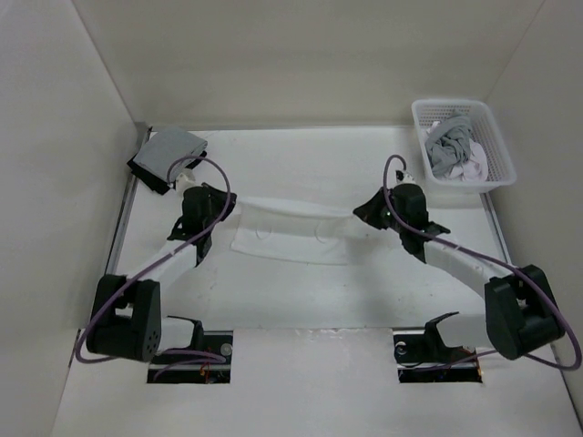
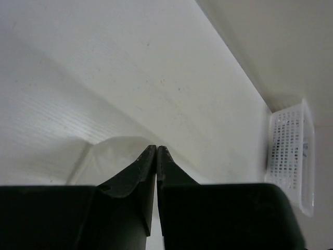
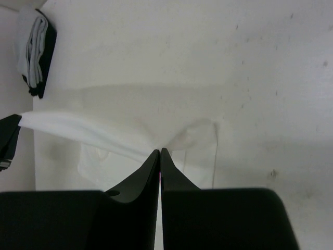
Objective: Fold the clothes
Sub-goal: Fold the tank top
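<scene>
Right claw (image 3: 159,152) fills the bottom of its own wrist view, tips together, clamped on a pinch of the white garment (image 3: 93,136). Cloth runs from that pinch in a taut strip to the left edge of the frame, where my left claw (image 3: 13,127) has the other end. In the left claw's own wrist view (image 2: 156,148) the tips are together too. The pinch is hidden under them and only a pale fold shows just beyond. The right wrist and top views show the cloth ending at it, so I call it clamped on the garment.

Top view: garment is a long narrow band across the middle of the table (image 1: 301,300). Held edge is lifted between the two claws, lower layer flat, sagging toward the bottom of the frame. Folded grey-and-black pile (image 1: 168,157) upper left, well apart. Basket (image 1: 453,104) upper right, crumpled grey and white pieces (image 1: 451,150) inside.

Progress, my read: early-to-mid. Band shape suggests a lengthwise fold in hand, not yet laid down. Left to do: lay the held edge over, smooth, fold crosswise into a compact packet, let go. Basket pieces look unfolded, so likely more after this one.
</scene>
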Available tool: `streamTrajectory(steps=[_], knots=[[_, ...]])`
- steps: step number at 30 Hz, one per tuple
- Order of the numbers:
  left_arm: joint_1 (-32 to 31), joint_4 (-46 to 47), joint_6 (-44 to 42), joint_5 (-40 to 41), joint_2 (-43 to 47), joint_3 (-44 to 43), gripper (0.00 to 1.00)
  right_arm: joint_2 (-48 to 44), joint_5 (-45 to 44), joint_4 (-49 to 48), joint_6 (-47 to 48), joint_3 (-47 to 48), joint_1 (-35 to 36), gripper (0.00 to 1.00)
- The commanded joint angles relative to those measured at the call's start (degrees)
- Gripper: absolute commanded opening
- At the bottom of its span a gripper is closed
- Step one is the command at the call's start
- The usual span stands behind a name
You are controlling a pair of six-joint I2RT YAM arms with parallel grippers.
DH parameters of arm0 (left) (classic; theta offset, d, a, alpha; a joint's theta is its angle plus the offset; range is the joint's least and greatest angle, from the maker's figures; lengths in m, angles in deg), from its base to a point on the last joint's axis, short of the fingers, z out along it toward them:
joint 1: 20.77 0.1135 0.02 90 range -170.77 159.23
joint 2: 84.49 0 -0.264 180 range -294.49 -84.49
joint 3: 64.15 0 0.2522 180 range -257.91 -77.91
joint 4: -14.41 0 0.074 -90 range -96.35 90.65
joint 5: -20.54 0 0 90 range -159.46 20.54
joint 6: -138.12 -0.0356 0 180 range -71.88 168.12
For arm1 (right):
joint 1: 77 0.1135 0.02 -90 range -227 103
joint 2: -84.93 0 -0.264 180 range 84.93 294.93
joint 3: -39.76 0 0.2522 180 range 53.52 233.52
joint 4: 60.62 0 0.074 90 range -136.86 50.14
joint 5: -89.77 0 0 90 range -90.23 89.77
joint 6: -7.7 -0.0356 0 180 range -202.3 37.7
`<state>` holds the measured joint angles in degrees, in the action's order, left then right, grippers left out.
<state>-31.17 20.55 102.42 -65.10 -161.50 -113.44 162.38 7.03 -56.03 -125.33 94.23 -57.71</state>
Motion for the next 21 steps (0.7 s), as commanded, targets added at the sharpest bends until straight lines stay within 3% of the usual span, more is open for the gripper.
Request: streamTrajectory(steps=[1,10,21], knots=[[0.9,4.4,0.0,-1.5,6.2,7.6,0.03,-4.9,-2.3,-3.5,0.4,-6.3,3.2,0.06],[4.5,6.6,-0.5,-5.9,16.3,21.4,0.03,-13.5,-6.6,-2.9,-1.4,-17.7,9.9,0.07],[6.4,3.5,-1.0,-8.2,26.1,28.9,0.04,-19.0,-12.5,3.6,-6.0,-22.2,19.2,0.11]])
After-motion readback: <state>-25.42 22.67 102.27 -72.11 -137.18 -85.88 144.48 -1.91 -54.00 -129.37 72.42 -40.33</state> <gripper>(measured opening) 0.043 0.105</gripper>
